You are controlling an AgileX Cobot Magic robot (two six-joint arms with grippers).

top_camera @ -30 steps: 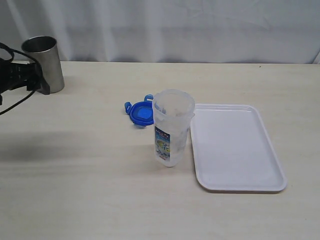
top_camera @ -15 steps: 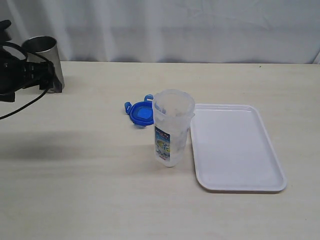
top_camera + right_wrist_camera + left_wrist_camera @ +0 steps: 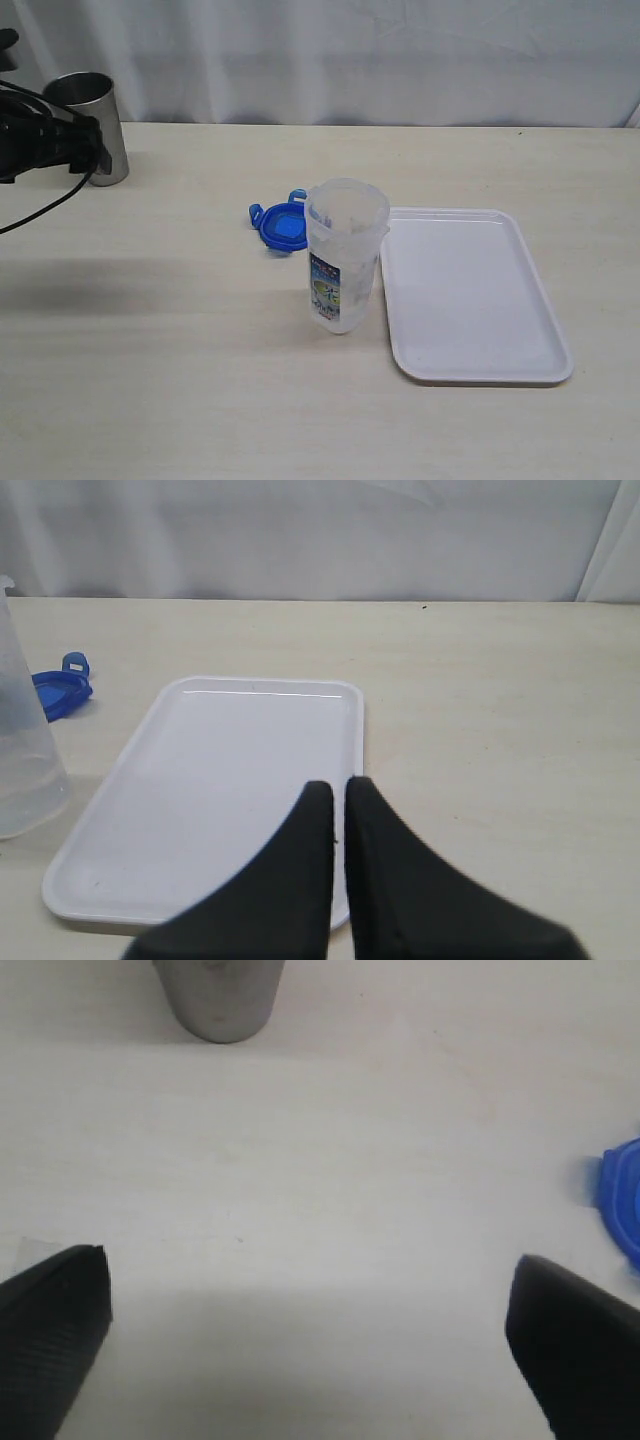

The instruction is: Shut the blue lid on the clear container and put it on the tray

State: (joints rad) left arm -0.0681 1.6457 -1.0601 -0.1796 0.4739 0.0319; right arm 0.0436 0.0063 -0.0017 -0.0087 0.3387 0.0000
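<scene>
The clear container (image 3: 345,256) stands upright and uncovered mid-table, its label facing the camera. The blue lid (image 3: 281,225) lies flat on the table just behind and to the left of it, flaps spread. The white tray (image 3: 470,295) lies empty immediately right of the container. My left gripper (image 3: 92,150) hovers at the far left by the steel cup, open wide (image 3: 305,1280) over bare table, the lid's edge (image 3: 625,1200) at the side of its view. My right gripper (image 3: 338,785) is shut and empty, seen only in its wrist view above the tray (image 3: 200,790).
A steel cup (image 3: 90,125) stands at the back left, right beside my left arm. A white curtain hangs behind the table. The container's side (image 3: 25,740) and the lid (image 3: 60,690) show at the edge of the right wrist view.
My left arm has shifted up and slightly right beside the steel cup. The container, lid and tray have not moved.
</scene>
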